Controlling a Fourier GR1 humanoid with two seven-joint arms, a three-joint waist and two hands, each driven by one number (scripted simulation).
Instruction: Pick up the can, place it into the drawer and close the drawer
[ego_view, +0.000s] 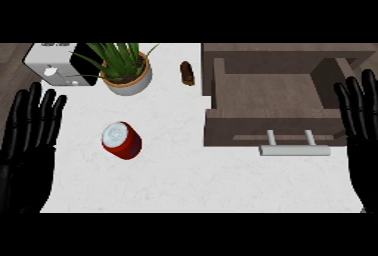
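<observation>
Resting hands: left hand at table's left edge, right hand at right edge, fingers straight, holding nothing.
Drawer: open, far right corner.
Can: left of centre, tilted, just beside left hand.
Handling: likely light, rigid, smooth; best grasped round its side.

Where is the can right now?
In the head view the can stands on the white counter, left of centre, below the potted plant and left of the open drawer, untouched by either hand.
</observation>
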